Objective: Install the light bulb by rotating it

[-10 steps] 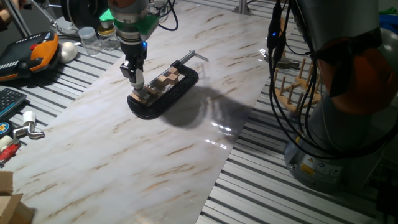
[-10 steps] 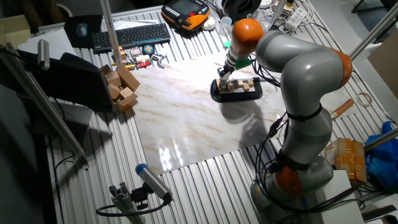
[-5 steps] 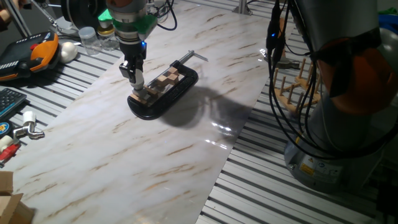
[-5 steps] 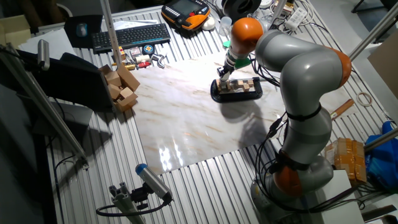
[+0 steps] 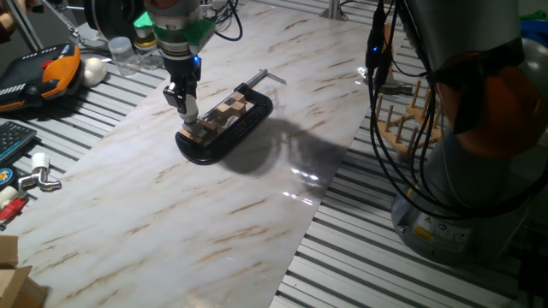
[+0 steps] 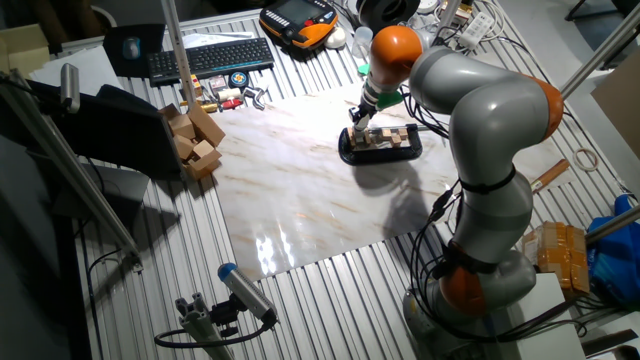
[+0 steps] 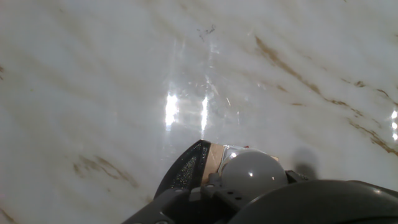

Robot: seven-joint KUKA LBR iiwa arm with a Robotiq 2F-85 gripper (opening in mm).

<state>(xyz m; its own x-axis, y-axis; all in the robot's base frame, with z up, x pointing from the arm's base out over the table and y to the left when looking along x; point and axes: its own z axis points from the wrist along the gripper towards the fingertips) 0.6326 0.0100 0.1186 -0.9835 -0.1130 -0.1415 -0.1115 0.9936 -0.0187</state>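
Note:
A black clamp (image 5: 248, 121) with wooden blocks (image 5: 227, 111) in it lies on the marble board; it also shows in the other fixed view (image 6: 382, 152). My gripper (image 5: 188, 109) points straight down over the clamp's near end and is shut on the light bulb (image 5: 191, 110). In the other fixed view the gripper (image 6: 361, 122) stands at the clamp's left end. In the hand view the frosted white globe of the bulb (image 7: 251, 175) fills the lower middle, just above the black clamp (image 7: 186, 168) and a wooden block (image 7: 217, 159). The bulb's screw base is hidden.
A white egg-shaped ball (image 5: 92, 70), clear jars (image 5: 122, 53) and an orange pendant (image 5: 53, 72) lie at the back left. A wooden peg rack (image 5: 413, 120) stands to the right of the board. Loose wooden blocks (image 6: 195, 140) and a keyboard (image 6: 210, 57) lie beyond the board.

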